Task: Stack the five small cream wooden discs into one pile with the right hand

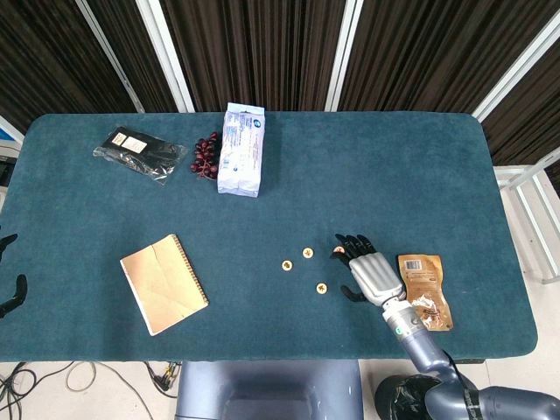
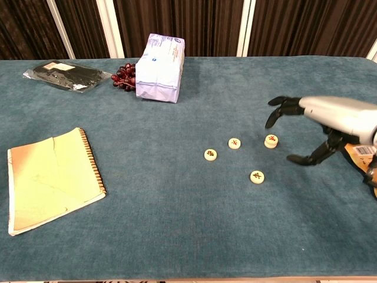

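Four cream disc spots lie mid-table. One disc (image 2: 211, 154) is on the left and one disc (image 2: 234, 143) sits beside it. A third disc (image 2: 257, 177) lies nearer me. The rightmost disc pile (image 2: 271, 141) looks taller than the others, like two stacked. In the head view they are the left disc (image 1: 286, 264), the middle disc (image 1: 308, 253), the near disc (image 1: 322, 287) and the pile (image 1: 338, 251), partly under fingertips. My right hand (image 2: 330, 118) (image 1: 372, 273) hovers just right of the pile, fingers spread, holding nothing. My left hand (image 1: 9, 289) shows only dark fingers at the left edge, apart and off the table.
A tan spiral notebook (image 2: 50, 177) lies front left. A white packet (image 2: 160, 68), dark grapes (image 2: 122, 75) and a black pouch (image 2: 65, 75) sit at the back left. A brown snack packet (image 1: 424, 289) lies right of my right hand near the table's front edge.
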{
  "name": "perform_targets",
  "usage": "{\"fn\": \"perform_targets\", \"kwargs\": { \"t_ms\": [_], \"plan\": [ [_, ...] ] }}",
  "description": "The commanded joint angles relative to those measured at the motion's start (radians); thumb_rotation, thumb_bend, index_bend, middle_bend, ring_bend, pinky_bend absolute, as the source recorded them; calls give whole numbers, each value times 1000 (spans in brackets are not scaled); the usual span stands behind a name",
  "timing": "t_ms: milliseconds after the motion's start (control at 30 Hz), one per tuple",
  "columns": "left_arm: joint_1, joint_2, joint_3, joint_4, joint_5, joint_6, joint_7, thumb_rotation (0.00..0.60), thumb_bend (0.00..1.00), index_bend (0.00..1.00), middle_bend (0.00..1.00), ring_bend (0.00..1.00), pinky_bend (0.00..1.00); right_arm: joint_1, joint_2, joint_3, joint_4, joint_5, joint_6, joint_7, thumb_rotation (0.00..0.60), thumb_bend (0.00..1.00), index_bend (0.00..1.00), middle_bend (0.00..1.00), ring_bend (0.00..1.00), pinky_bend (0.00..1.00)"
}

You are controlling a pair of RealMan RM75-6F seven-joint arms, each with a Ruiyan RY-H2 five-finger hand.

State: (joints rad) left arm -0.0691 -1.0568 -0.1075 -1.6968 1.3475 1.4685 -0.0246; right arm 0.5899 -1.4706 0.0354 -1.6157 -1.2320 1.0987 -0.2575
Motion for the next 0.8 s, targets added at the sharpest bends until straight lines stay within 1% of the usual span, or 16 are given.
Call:
{"fn": "perform_targets", "kwargs": {
  "t_ms": [33,500,800],
  "plan": [
    [0,0,0,0,1,0,0,600,487,165,0,0,0,-13,-30,-18,20,-17,8,-32,600,411,322,0,0,0],
    [0,-1,0,2,2,1,-1,600,487,165,0,0,0,-21,-134,-12,104,-55,-8,-40,600,411,360,0,0,0],
    [0,0,0,2,3,2,-4,600,487,165,0,0,0,-19,-171,1,146,-55,-33,-35,600,411,369,0,0,0]
  ]
}}
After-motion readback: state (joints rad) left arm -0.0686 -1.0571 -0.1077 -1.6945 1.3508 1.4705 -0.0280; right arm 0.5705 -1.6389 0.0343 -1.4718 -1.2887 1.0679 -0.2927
